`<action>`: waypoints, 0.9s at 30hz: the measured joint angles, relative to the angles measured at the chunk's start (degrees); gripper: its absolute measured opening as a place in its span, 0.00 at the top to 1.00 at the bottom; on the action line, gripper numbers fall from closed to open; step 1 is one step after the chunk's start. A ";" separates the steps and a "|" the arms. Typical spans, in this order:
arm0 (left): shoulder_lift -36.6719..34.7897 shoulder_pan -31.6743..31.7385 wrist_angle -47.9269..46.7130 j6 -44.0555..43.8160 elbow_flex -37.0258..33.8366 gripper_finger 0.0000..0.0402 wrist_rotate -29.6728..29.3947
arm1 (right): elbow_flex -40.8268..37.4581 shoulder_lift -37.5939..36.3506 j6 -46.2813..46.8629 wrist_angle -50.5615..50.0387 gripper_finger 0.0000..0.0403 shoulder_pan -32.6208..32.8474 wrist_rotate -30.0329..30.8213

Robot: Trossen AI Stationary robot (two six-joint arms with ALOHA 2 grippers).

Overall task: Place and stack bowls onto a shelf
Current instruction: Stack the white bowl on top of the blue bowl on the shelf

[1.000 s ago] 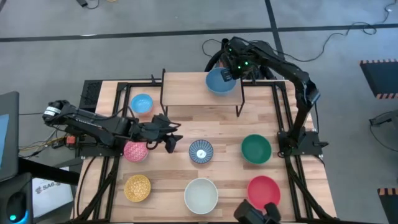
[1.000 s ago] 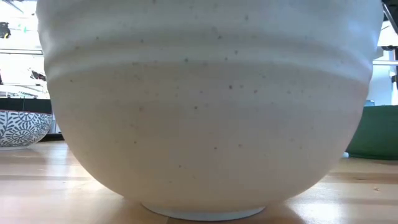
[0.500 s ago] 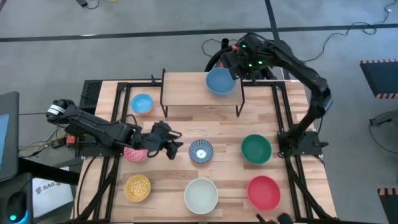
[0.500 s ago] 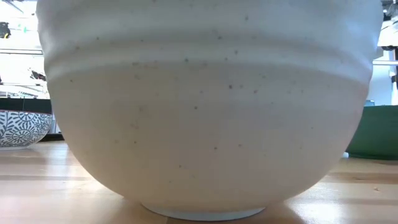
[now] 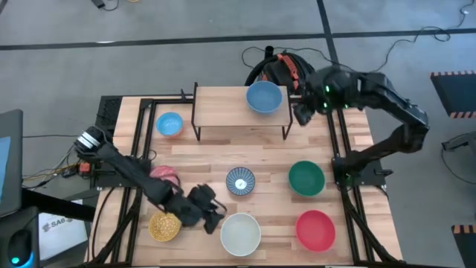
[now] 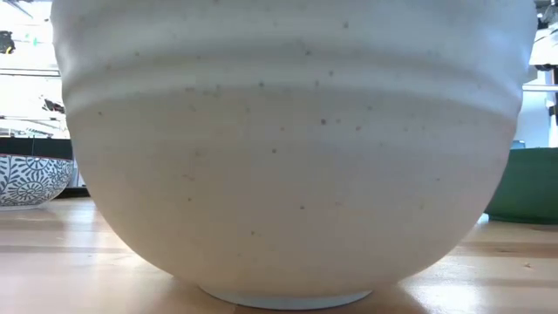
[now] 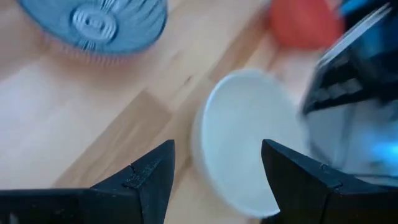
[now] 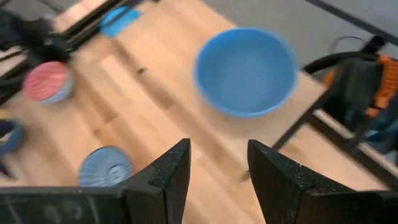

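- Blue bowl (image 5: 264, 97) sits on the shelf (image 5: 223, 108), at its right end.
- Right gripper (image 5: 303, 112) is just beside the shelf's right end, jaws spread, holding nothing.
- Left gripper (image 5: 211, 217) hangs low beside the white bowl (image 5: 240, 233), jaws spread, empty.
- Remaining bowls rest on the tabletop (image 5: 268, 152): light blue (image 5: 169, 124), pink (image 5: 165, 175), yellow (image 5: 163, 225), patterned (image 5: 239, 182), green (image 5: 306, 179), red (image 5: 315, 229).

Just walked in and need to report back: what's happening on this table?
The blue bowl sits on the shelf, and the right claw hangs open and empty just beside the shelf's right end. The left claw, open, is at the table's near side, right next to the white bowl, not yet gripping it. The other bowls rest on the table.
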 joint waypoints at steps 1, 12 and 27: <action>1.59 -0.30 -2.52 -0.71 1.75 0.44 0.04 | -0.90 -0.58 2.04 0.01 0.54 2.48 0.64; 11.05 1.64 -10.15 1.62 9.36 0.44 7.28 | -8.66 -2.35 34.90 -4.56 0.54 31.70 11.06; 12.85 2.80 -9.23 4.05 9.27 0.45 5.13 | -11.61 6.88 50.43 -5.96 0.54 52.90 7.19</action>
